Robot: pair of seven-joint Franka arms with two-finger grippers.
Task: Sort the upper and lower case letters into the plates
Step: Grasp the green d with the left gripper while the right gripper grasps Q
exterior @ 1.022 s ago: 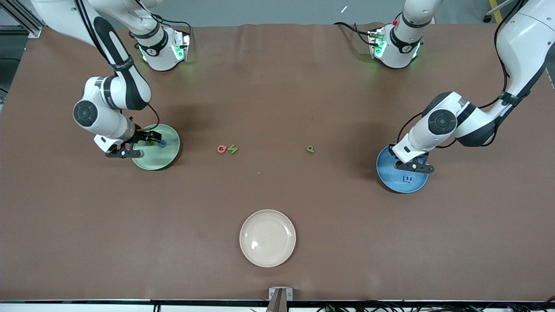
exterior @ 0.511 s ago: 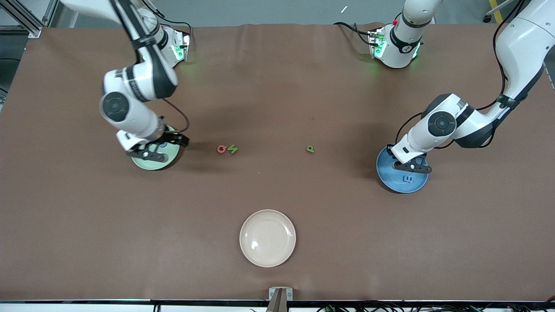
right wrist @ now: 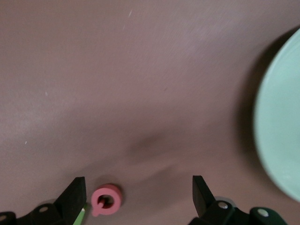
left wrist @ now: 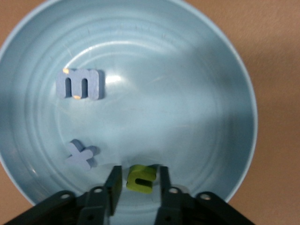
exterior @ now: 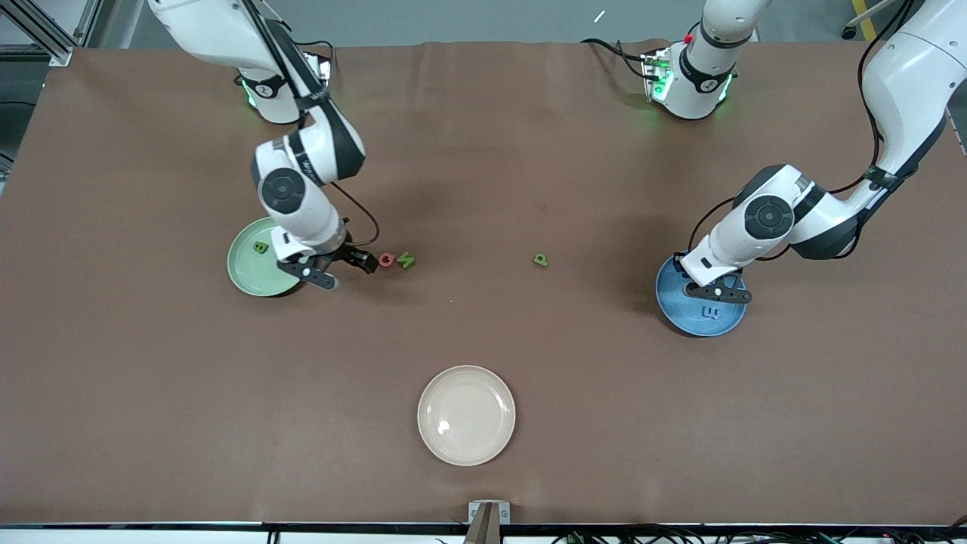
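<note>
Landmark: cream-white plate (exterior: 466, 446), mid tabletop (exterior: 151, 393).

- Mint green plate (exterior: 245, 272) is seen farther from the front cam than it, twd the right arm's end; a green letter (exterior: 261, 247) lies inside.
- Blue plate (exterior: 699, 323) is set twd the left arm's end, also farther; blue "m" (left wrist: 79, 84), blue cross-shaped letter (left wrist: 80, 155) and yellow-green "c" (left wrist: 140, 178) lie in it.
- Pink letter (exterior: 386, 260), green zigzag letter (exterior: 406, 261) and green "p" (exterior: 541, 260) are left on the tabletop, farther than the landmark.
- Left tool (left wrist: 138, 183): narrowly spread astride the "c", a slim gap each side.
- Right tool (exterior: 349, 273): spread wide, nothing held, beside the pink letter.
</note>
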